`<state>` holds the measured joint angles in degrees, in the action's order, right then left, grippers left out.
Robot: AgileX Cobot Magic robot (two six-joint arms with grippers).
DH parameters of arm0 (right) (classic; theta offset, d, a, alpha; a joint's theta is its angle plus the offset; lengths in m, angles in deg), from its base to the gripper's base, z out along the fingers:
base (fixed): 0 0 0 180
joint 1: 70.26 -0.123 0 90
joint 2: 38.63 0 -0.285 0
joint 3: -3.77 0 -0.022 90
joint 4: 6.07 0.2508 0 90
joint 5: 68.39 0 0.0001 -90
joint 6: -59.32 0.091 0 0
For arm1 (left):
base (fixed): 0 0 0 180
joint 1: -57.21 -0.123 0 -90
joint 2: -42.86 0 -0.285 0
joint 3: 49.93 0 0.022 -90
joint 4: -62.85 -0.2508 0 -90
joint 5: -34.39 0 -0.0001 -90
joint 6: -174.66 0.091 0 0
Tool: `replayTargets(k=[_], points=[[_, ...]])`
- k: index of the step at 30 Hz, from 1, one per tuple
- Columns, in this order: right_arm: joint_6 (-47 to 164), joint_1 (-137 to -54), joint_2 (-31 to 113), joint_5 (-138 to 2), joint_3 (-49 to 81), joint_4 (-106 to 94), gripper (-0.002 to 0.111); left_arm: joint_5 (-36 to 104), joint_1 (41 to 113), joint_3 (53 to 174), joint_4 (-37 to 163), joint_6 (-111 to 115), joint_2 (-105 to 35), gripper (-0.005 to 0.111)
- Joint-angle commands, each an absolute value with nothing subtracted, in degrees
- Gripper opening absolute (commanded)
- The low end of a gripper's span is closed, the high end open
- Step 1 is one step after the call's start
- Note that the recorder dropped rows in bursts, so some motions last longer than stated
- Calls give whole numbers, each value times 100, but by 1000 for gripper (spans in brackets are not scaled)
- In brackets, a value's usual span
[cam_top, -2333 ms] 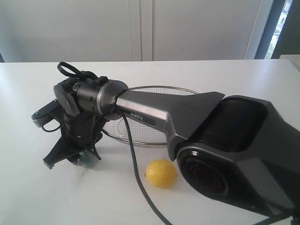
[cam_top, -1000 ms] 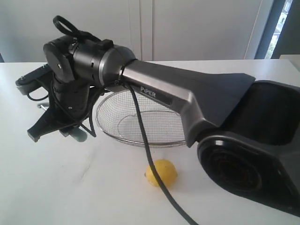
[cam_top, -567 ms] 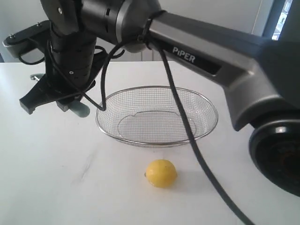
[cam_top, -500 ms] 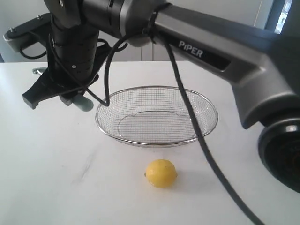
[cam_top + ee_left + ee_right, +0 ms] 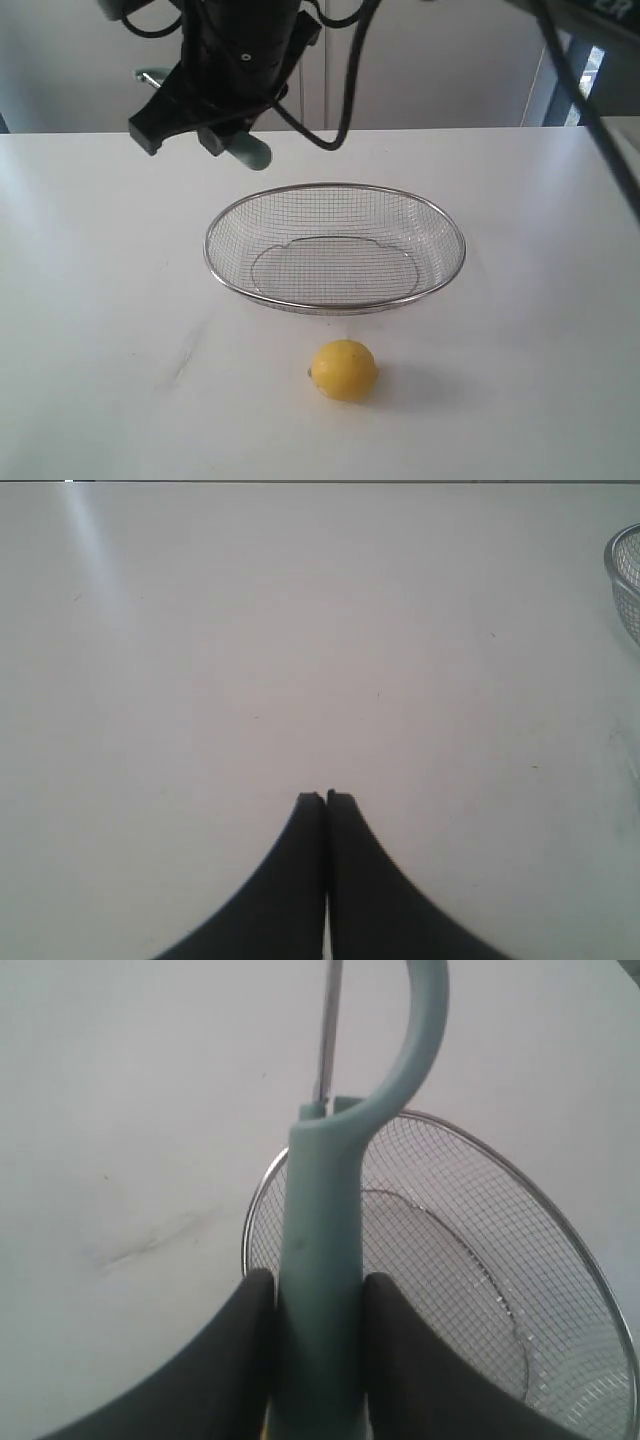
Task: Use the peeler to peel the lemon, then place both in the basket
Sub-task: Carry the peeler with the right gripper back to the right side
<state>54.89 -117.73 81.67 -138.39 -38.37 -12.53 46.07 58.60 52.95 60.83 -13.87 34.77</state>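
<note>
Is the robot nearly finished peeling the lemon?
Not nearly. Done: the peeler is off the table, clamped in the right gripper. In hand: it hangs in the air near the basket. To do: the lemon lies whole on the table in front of the empty basket, so peeling and putting both in remain. The left gripper is shut on nothing.

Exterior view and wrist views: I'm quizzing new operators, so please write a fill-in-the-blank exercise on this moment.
1. On the white table, outside the oval silver wire-mesh basket, lies the small bright yellow ____.
2. The basket itself is ____.
3. The slim peeler with the pale teal-green handle is gripped by the ____.
4. The left tool is ____, holding nothing.
Missing words: lemon; empty; right tool; shut.
</note>
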Motion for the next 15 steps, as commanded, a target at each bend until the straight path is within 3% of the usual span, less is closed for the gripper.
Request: replayTargets(k=[1,15], points=[[5289,-11584,7661,-13835,-3263,-1197,0,4606,5852,5286,6089,-1431,3508,0],[5175,-10690,6142,-13835,-1349,-1207,0,4606,5852,5286,6089,-1431,3508,0]])
